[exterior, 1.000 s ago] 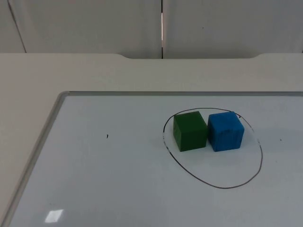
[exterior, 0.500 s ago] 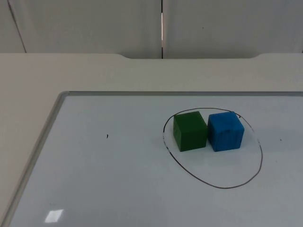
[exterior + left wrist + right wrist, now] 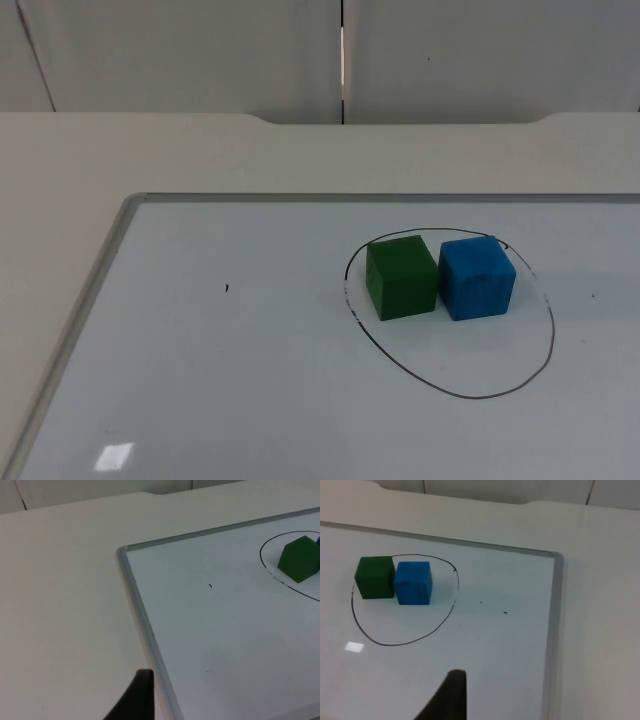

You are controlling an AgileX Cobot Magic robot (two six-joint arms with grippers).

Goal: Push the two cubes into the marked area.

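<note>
Sitting side by side inside the drawn ring (image 3: 452, 390), the green cube (image 3: 400, 277) touches the blue cube (image 3: 477, 276) at its 3 o'clock on the whiteboard (image 3: 230, 380); I cannot tell how either claw stands.

Green cube (image 3: 401, 277), blue cube (image 3: 477, 276), black outline (image 3: 452, 390).

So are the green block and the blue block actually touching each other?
Touching, as far as the pictures show. In the right wrist view the green cube and the blue cube sit side by side with no whiteboard showing between them.
</note>
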